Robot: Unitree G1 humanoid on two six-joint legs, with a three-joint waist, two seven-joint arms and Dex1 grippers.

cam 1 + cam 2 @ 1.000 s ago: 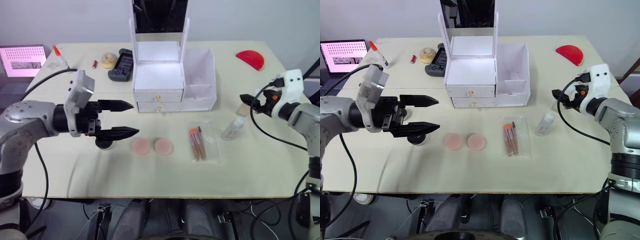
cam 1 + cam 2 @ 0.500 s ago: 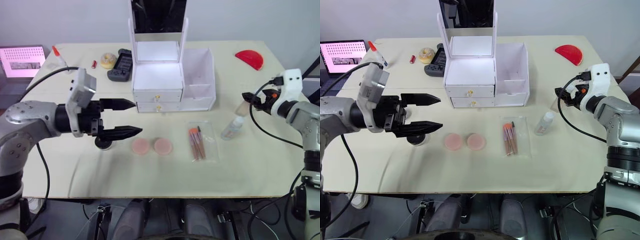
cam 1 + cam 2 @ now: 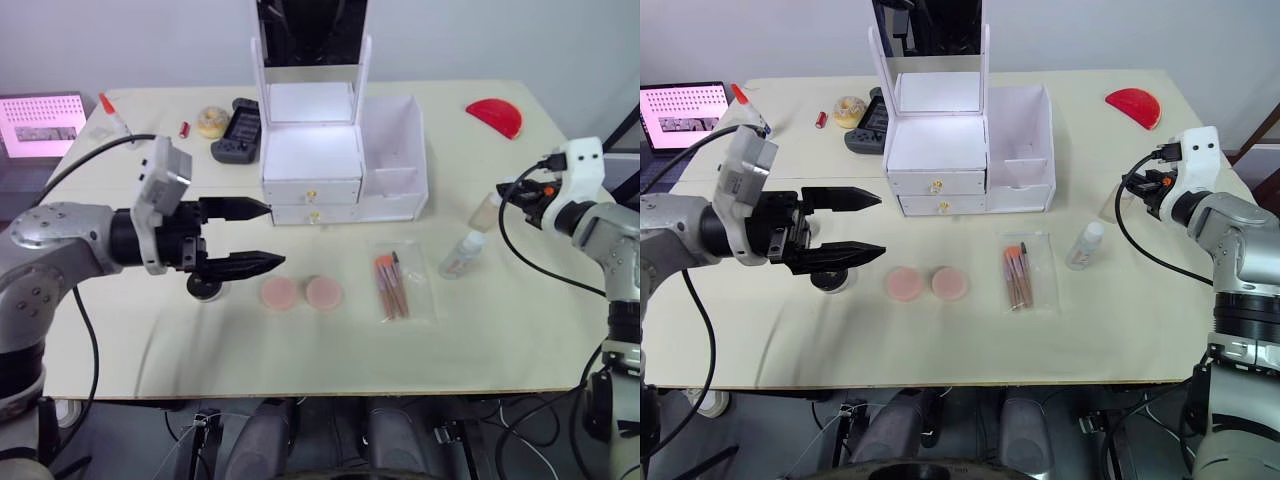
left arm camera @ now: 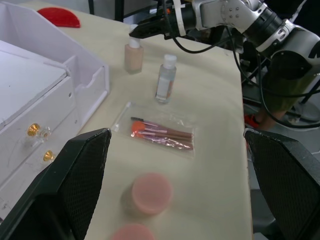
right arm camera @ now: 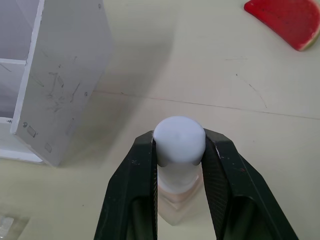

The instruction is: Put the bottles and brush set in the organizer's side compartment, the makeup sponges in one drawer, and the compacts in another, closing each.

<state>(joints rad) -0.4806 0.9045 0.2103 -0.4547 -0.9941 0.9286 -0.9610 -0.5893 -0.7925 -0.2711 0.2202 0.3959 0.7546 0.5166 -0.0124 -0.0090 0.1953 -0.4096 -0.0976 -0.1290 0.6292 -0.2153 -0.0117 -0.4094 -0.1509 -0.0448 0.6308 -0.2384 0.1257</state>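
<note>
Jaws: right gripper (image 5: 178, 150) is clamped on the white cap of the beige bottle (image 5: 176, 187), one finger on each side. Left gripper (image 3: 245, 236) is wide open, holding nothing, hovering over the table (image 3: 300, 350).

Nearest row: two makeup sponges (image 3: 302, 293) side by side, brush set (image 3: 392, 287) in its clear bag, clear bottle (image 3: 463, 255) standing just beside it. A black compact (image 3: 205, 288) sits under the left fingers, partly hidden.

Behind: organizer (image 3: 310, 165), both drawers (image 3: 312, 202) closed, side compartment (image 3: 392, 150) open-topped on its right side.

Key relation: the held bottle stands upright, long axis vertical, and the compartment lies toward the robot's left of it, near but apart. Right arm is much closer; I'd say lift clear of the wall, then move across and down.
</note>
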